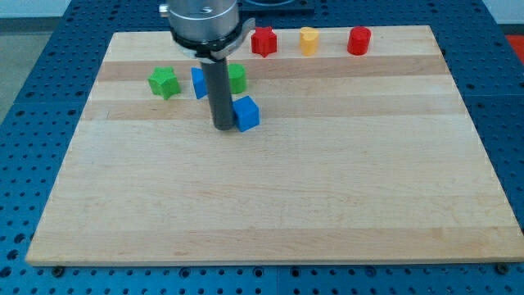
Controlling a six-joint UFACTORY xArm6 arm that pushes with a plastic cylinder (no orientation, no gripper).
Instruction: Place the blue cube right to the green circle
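Note:
The blue cube (246,113) lies on the wooden board near the view's top, left of centre. My tip (223,127) stands right against the cube's left side. The green circle (236,78) sits just above the cube, partly hidden behind the rod. A second blue block (198,82) shows left of the rod, partly hidden by it, so its shape is unclear.
A green star (164,82) lies left of the second blue block. Along the board's top edge sit a red star (263,42), a yellow block (308,40) and a red cylinder (359,40). The wooden board (270,205) rests on a blue perforated table.

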